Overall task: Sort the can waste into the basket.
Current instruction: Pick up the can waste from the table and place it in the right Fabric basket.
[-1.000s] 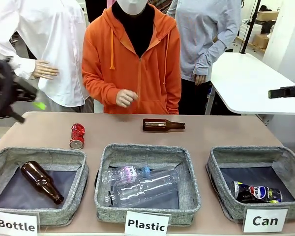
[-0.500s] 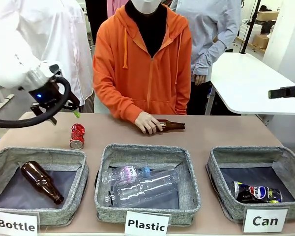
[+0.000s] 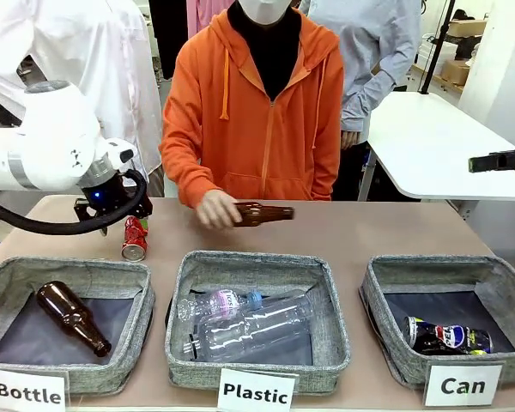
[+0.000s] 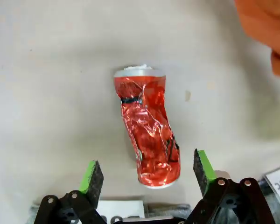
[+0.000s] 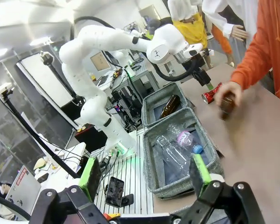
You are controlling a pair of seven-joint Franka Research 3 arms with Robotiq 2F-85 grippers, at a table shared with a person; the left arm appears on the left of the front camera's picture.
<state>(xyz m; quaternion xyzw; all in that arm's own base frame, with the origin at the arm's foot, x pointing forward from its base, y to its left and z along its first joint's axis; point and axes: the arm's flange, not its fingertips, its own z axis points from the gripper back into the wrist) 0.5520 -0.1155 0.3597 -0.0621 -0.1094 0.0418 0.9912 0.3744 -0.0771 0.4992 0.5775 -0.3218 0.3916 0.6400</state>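
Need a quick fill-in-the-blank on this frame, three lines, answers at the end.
1. The crushed can lying below the open left hand is coloured ___.
2. The black Pepsi can lies inside the basket labelled ___.
3. The brown bottle beyond the middle basket is held by the ___.
Missing words: red; Can; person.
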